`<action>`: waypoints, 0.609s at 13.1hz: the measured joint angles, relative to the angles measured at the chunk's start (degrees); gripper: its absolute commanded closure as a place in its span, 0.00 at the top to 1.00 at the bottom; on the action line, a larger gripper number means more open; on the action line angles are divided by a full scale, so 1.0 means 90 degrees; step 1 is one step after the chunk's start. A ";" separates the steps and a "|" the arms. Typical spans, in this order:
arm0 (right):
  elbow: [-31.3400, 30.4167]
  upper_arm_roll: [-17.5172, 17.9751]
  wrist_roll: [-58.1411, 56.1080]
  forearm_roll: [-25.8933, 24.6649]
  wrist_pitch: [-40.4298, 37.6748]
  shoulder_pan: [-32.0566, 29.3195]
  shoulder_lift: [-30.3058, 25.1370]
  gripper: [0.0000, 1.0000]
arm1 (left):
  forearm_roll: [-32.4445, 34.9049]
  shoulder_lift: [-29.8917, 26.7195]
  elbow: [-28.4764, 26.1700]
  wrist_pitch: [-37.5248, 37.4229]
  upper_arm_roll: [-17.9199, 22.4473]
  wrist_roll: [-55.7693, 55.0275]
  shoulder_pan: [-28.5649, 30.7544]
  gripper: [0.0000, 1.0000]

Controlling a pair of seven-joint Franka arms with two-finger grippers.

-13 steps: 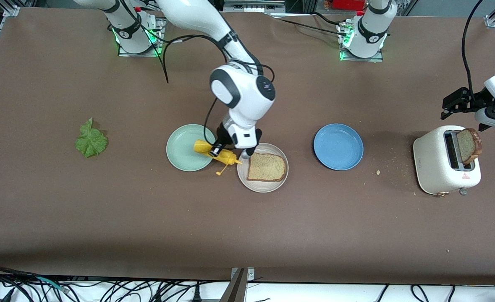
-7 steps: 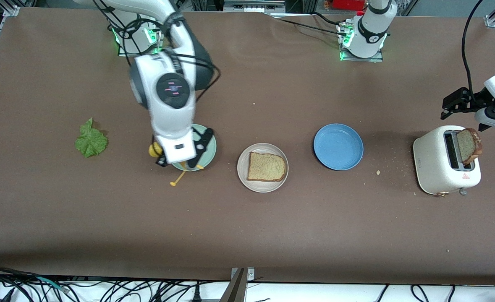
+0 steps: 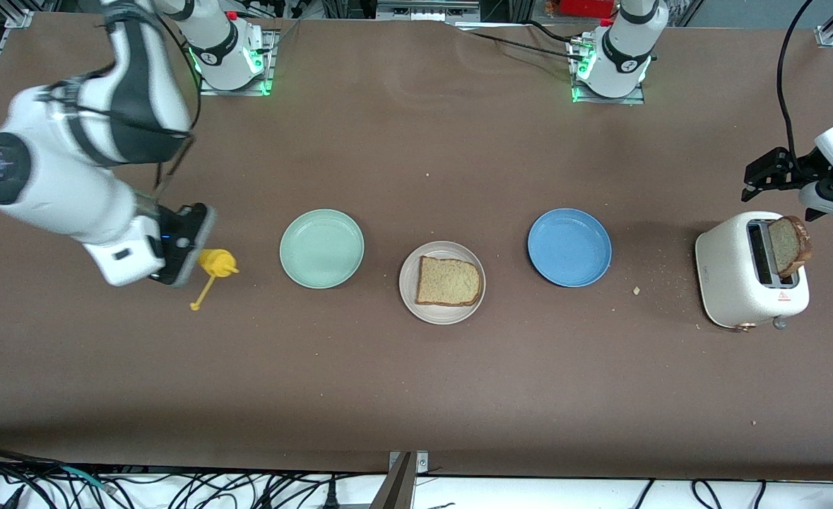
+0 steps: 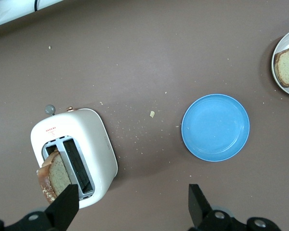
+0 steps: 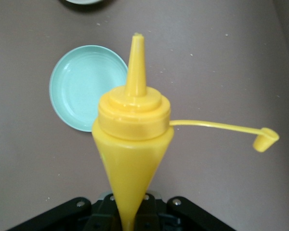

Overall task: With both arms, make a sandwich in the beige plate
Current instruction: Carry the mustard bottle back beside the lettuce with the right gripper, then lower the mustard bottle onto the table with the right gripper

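One brown bread slice (image 3: pixel 448 281) lies flat on the beige plate (image 3: pixel 441 315) at mid-table. A second slice (image 3: pixel 790 245) stands up out of the white toaster (image 3: pixel 741 283) at the left arm's end. My left gripper (image 3: pixel 776 170) hangs open over the toaster; its wrist view shows the toaster (image 4: pixel 94 139) and that slice (image 4: pixel 53 175) by the open gripper (image 4: pixel 132 209), with the beige plate (image 4: pixel 281 44) at the frame's edge. My right gripper (image 3: pixel 193 253) is shut on a yellow squeeze bottle (image 3: pixel 217 263), over the table toward the right arm's end, as its wrist view shows (image 5: pixel 132 144).
A mint-green plate (image 3: pixel 321 248) sits beside the beige plate toward the right arm's end, and a blue plate (image 3: pixel 569 247) beside it toward the toaster. The bottle's cap (image 5: pixel 265 139) dangles on its strap. Crumbs lie between the blue plate and the toaster.
The right arm has swung with the yellow bottle from beside the beige plate, past the mint-green plate, toward its own end of the table. The left arm has not moved.
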 measured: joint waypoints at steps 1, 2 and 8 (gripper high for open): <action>-0.0207 -0.0226 -0.0611 0.0500 0.0012 -0.0077 -0.0031 0.00 | 0.0000 0.0000 0.0000 0.0001 0.0000 0.0000 0.0000 1.00; -0.0455 -0.0465 -0.1243 0.1038 0.0059 -0.0112 -0.0038 0.00 | 0.0000 0.0000 0.0000 0.0002 0.0000 0.0000 0.0000 1.00; -0.2143 -0.1228 -0.4338 0.3796 0.0236 -0.0333 0.0010 0.00 | 0.0000 0.0000 0.0000 0.0003 0.0000 0.0000 0.0000 1.00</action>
